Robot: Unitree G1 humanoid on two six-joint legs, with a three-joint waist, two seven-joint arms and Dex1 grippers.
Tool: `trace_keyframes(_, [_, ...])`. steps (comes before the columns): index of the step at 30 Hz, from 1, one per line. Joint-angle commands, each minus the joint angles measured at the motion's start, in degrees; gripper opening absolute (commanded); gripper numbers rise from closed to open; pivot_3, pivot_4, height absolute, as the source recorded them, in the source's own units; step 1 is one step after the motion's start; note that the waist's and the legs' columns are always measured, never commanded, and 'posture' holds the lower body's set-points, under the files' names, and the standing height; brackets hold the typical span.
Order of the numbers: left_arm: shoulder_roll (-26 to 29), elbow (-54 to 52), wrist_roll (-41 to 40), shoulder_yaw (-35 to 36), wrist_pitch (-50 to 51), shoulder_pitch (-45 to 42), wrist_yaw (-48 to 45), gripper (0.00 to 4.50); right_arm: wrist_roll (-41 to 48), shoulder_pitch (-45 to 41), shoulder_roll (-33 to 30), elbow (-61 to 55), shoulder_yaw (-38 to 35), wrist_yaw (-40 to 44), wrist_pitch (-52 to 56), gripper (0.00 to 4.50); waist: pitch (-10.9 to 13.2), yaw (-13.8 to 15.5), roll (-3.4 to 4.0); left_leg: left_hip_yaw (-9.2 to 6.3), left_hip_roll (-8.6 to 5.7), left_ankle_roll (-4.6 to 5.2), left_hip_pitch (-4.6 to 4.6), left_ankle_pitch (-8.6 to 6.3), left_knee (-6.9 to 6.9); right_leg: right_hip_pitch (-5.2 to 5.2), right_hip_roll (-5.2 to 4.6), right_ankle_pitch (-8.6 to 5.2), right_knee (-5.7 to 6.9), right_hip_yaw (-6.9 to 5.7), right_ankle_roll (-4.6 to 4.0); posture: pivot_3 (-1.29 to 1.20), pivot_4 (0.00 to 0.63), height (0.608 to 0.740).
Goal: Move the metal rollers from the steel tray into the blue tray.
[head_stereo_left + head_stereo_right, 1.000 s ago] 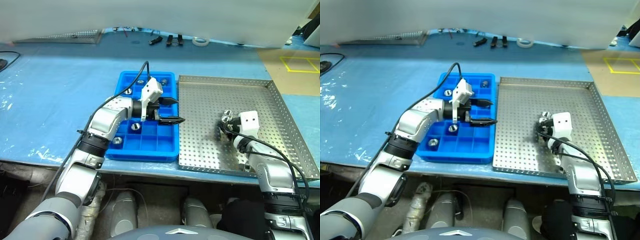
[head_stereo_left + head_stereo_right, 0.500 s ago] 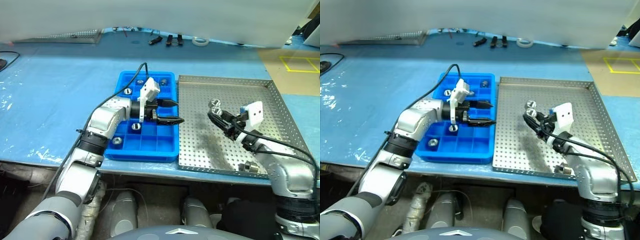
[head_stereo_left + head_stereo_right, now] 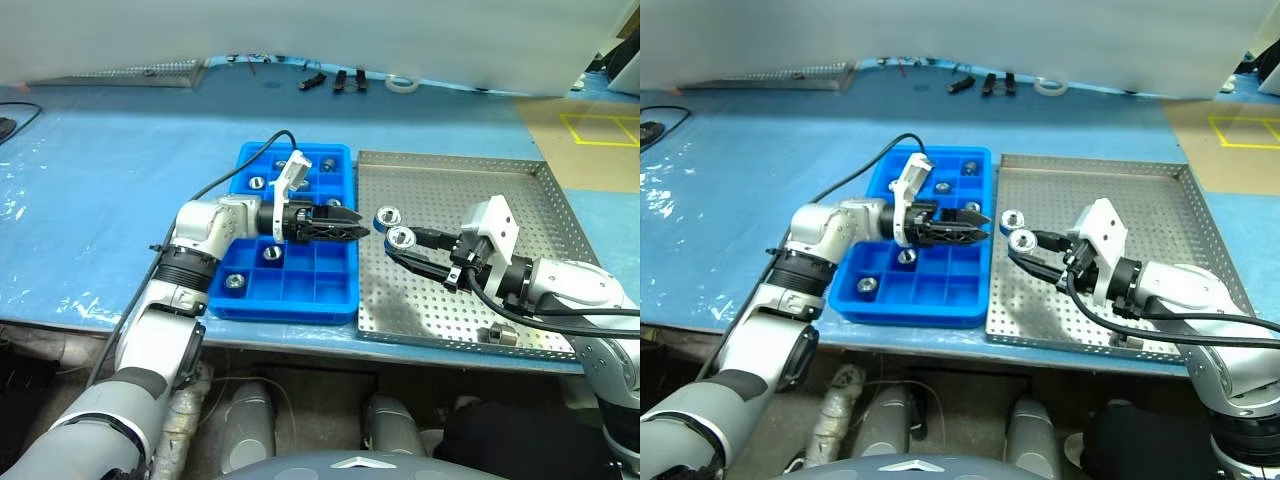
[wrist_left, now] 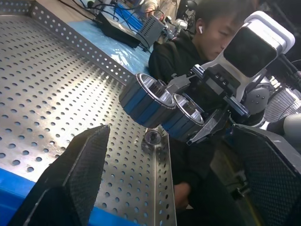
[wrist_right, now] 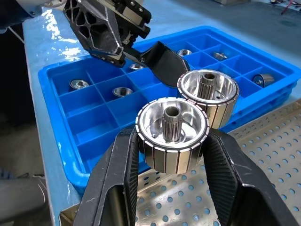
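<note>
Partway through, judging by what sits where. Nearest: 1 metal roller [image 3: 497, 335] lying loose on the steel tray [image 3: 520, 200], near its front rim, just in front of and under the right gripper's wrist. So at least that 1 left to move, plus the 2 in hand.

Right gripper [image 3: 397, 240] carrying 2 metal rollers [image 5: 172, 133], one pinched between the black fingertips, the other clinging to it beyond the tips, lifted clear of the perforated base, over the steel tray's left edge and pointing at the blue tray [image 3: 250, 300]. Not delivered yet; both still need dropping into compartments.

Left gripper [image 3: 352, 226] spread wide, holding nothing, level over the blue tray's right side, tips just beside the 2 held rollers, not touching as far as visible. Looks like a handover or a waiting pose; cannot tell which.

Beyond the left gripper: blue tray already carrying several rollers, roughly 5 or 6 visible in separate cells, e.g. front-left cell [image 3: 234, 281] and far cells [image 3: 327, 163]. Many cells still free. Far half of the steel tray bare.
</note>
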Motion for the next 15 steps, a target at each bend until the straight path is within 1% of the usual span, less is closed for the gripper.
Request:
trace_keyframes(1, [-0.57,-0.24,-2.20,1.36,1.34,-2.01,-0.80,4.40,-1.42,-0.18,-1.16,-1.92,0.76,1.64,-3.15,1.62,0.00,0.00,-0.01,0.00,0.00,0.00,-0.01,0.00,0.00,0.00,0.00,0.00,0.00,0.00,0.00,-0.27,0.150,0.740])
trace_keyframes(8, [-2.49,1.24,-3.23,1.87,3.86,-2.63,0.60,4.40,-2.40,0.33,-0.64,-1.60,1.73,2.89,-5.59,1.62,0.00,-0.11,-0.01,0.00,0.00,0.02,-0.02,-0.01,-0.02,-0.02,0.01,0.00,-0.06,0.00,0.00,-0.27,0.150,0.740])
trace_keyframes(15, [-3.85,3.74,-1.53,0.79,3.01,-2.74,0.61,4.40,-1.57,-0.94,-0.17,-1.94,1.68,3.37,-6.47,1.62,0.00,-0.18,-0.01,0.00,0.00,0.04,-0.02,-0.01,-0.02,-0.01,0.01,0.00,-0.06,0.00,0.00,-0.29,0.150,0.740])
